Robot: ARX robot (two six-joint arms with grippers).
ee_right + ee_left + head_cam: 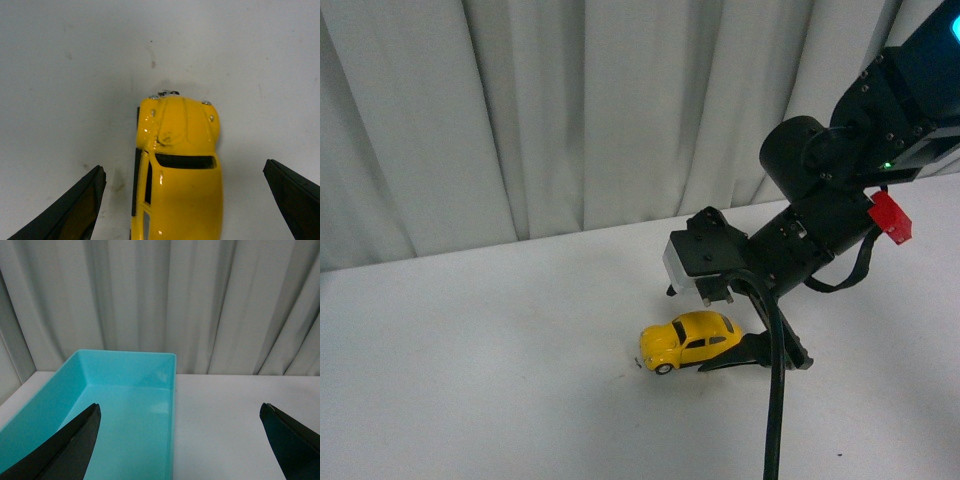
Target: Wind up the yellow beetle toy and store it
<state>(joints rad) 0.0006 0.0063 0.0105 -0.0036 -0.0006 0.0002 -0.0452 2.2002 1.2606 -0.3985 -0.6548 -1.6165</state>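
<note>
The yellow beetle toy (688,340) stands on its wheels on the white table, nose pointing left in the front view. My right gripper (184,167) is open and low over it. In the right wrist view the toy (177,180) lies lengthwise between the two black fingers, touching neither. One finger (752,354) shows along the toy's near side in the front view. The other is hidden but for its tip beyond the car. My left gripper (180,407) is open with nothing between its fingers. It hovers over the edge of a teal bin and is out of the front view.
A teal plastic bin (125,356) sits empty on the table near the curtain, seen only in the left wrist view. The white tabletop (470,380) stretches to the left of the toy. A pale pleated curtain (570,110) closes off the back.
</note>
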